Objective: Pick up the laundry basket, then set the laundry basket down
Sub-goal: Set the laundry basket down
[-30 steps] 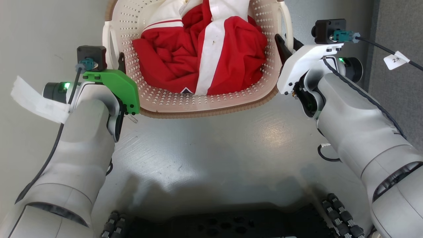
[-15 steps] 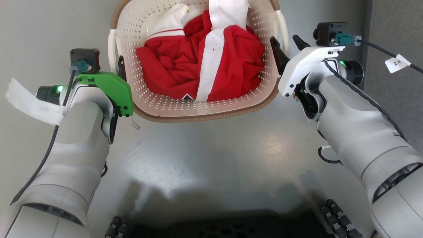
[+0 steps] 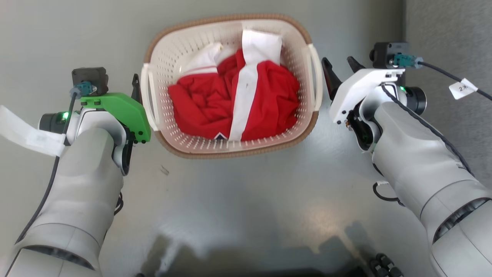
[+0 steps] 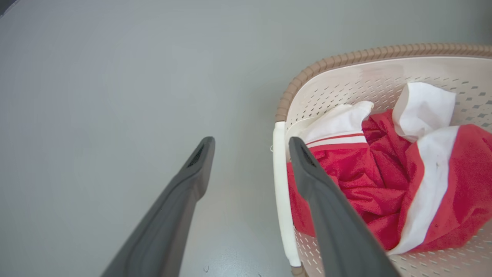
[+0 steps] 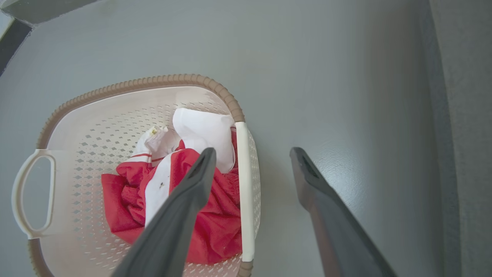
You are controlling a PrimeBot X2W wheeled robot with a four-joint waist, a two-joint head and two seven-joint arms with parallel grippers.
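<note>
Left gripper (image 4: 250, 143) and right gripper (image 3: 339, 62) spread, empty, flanking the laundry basket (image 3: 226, 18).
It stands on the floor (image 3: 238, 184), red-and-white clothes (image 3: 207, 104) inside; each gripper sits beside a white handle (image 3: 148, 96), apparently drawing away after letting go.

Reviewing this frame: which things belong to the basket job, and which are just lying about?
Job: laundry basket; left gripper and right gripper, both open, flanking it.
Lying about: red-and-white garment inside the basket; paper tag on a cable; small fleck on the floor.
</note>
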